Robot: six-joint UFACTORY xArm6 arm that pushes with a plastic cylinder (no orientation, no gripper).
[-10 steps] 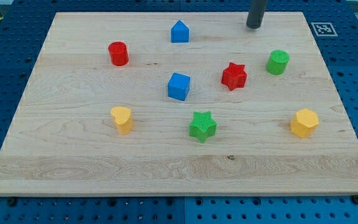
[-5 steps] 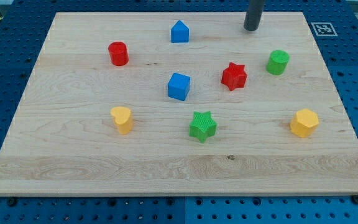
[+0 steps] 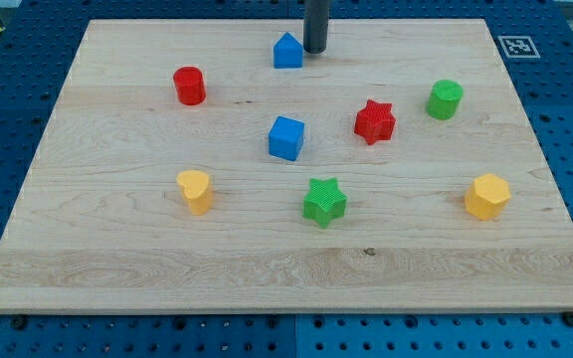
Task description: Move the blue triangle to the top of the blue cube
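My tip [image 3: 315,51] rests on the wooden table [image 3: 117,259] near the upper edge of the frame, a little right of centre, just beside the right flank of the blue triangle [image 3: 287,50]; whether the two are touching or a hair apart cannot be told from this view. The arm ends in a plain dark rod with no end effector, so there is nothing to open, close or grip with. The blue triangle, a small house-shaped block with its peak pointing toward the top of the frame, sits in the upper middle of the table. The blue cube [image 3: 286,138] lies below it, close to the centre of the frame and nearly in line with it, the two well apart with bare wood between them. A red cylinder [image 3: 189,86] stands in the upper left part of the frame, to the left of the blue triangle and somewhat lower. A red star [image 3: 374,121] lies right of the blue cube, and a green cylinder [image 3: 445,99] stands further right again, slightly higher in the frame. In the lower half, a yellow heart-shaped block [image 3: 195,191] sits at the left, a green star [image 3: 324,202] near the middle below the blue cube, and a yellow hexagonal block [image 3: 486,196] at the right.
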